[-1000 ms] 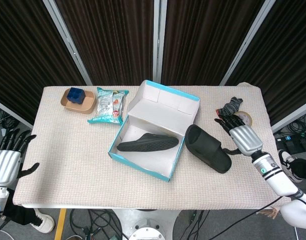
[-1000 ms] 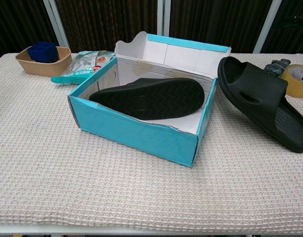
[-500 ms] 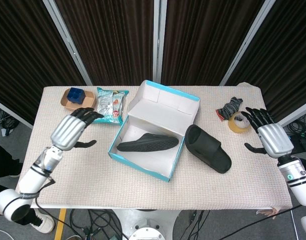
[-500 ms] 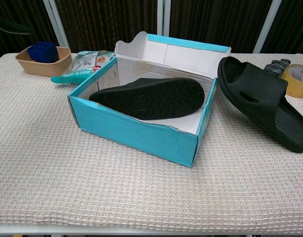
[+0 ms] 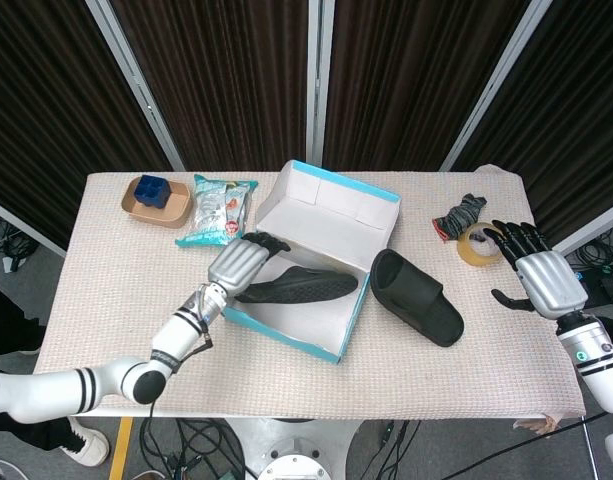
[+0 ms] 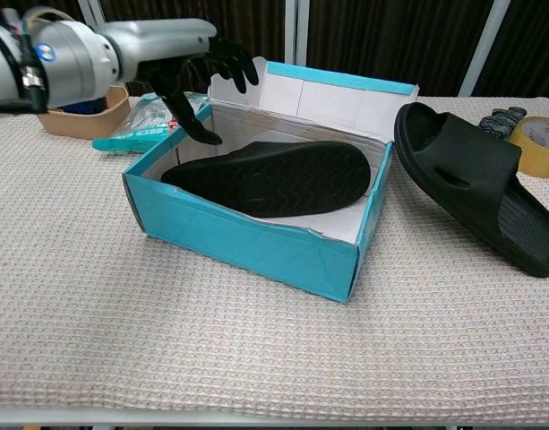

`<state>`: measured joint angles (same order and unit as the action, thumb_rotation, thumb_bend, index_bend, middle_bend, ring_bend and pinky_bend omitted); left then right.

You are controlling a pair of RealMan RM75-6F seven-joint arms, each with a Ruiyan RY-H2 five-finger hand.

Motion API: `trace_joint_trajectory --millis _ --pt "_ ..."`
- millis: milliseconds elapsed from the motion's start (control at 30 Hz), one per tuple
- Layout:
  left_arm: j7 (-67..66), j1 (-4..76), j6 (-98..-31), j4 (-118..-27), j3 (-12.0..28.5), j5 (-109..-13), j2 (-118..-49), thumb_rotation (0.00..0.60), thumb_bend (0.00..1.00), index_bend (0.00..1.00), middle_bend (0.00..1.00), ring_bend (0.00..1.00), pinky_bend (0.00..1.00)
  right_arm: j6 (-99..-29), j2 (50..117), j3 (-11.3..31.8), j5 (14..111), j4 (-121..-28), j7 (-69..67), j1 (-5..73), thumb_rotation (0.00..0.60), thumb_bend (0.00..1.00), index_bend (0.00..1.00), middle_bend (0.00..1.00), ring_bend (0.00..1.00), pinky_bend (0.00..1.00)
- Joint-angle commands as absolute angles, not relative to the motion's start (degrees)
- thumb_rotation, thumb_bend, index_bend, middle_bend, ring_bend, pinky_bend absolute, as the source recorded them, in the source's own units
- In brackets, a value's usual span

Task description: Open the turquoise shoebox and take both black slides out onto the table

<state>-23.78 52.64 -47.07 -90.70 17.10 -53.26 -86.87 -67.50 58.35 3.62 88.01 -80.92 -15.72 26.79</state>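
left hand (image 5: 241,262) swung over shoebox (image 5: 286,325), spread wide | right hand (image 5: 539,279) spread, beside tape roll (image 5: 476,244)

left robot hand (image 6: 198,76) spread above open turquoise shoebox (image 6: 256,235), black slide (image 6: 270,177) inside

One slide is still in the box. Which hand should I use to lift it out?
Left. The left hand hangs open above the near-left end of the slide in the box, while the right hand sits open at the table's far right edge, past the other slide.
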Motion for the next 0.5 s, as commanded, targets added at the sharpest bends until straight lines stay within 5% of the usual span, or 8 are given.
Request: trace_joint_trajectory --millis 33,400,500 --pt "-28.8 57.34 -46.7 -87.11 16.0 -45.67 -91.85 0.6 0.14 0.19 0.2 0.18 0.24 -68.07 58.26 3.62 88.13 -80.67 -16.18 26.36 0.6 0.15 0.0 0.0 0.0 0.0" --pt "-36.03 60.92 -50.43 -78.81 12.68 -37.3 -98.34 0.6 0.13 0.19 0.19 0.18 0.27 -68.41 58.57 3.36 88.13 -78.93 -17.58 25.33 0.6 0.16 0.0 0.0 0.0 0.0" --pt "-35.46 60.9 -50.02 -77.86 12.64 -35.58 -99.63 0.6 0.13 0.25 0.27 0.28 0.36 -68.76 58.75 3.36 88.33 -78.55 -17.94 25.1 0.6 0.16 0.0 0.0 0.0 0.0"
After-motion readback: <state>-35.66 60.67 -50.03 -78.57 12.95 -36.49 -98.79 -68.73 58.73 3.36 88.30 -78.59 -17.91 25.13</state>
